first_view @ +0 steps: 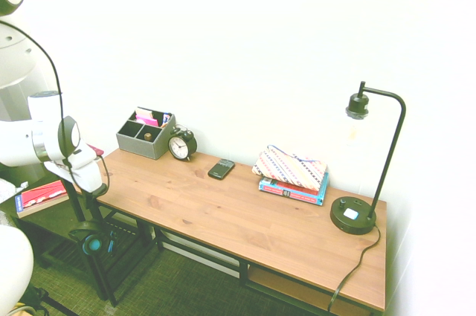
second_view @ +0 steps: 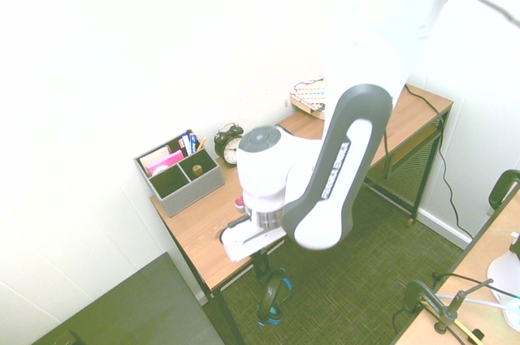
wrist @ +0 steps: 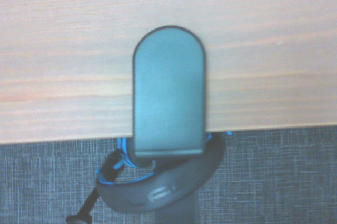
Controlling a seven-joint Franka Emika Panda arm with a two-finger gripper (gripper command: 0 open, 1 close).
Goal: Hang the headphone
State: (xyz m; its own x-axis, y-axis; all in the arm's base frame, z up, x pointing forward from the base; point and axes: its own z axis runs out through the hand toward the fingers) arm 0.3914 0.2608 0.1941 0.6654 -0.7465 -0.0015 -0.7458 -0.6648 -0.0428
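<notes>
- The headphone (second_view: 272, 300) hung below the desk edge, lower centre of the second exterior view, headband over the grey clamp hook (wrist: 168, 92); a loose seat could let it slide off.
- The gripper (second_view: 258, 257) stood above it, fingers hidden; their spread could not be told. Snagging the band would dislodge it.
- The desk (first_view: 245, 212) lay beyond.

- A home study or office corner: a wooden desk (first_view: 245, 215) against a white wall.
- On it: black desk lamp (first_view: 364, 175), alarm clock (first_view: 181, 145), grey desk organiser (first_view: 145, 134), books (first_view: 294, 189), phone (first_view: 221, 169).
- Green carpet (second_view: 349, 288) underfoot.
</notes>
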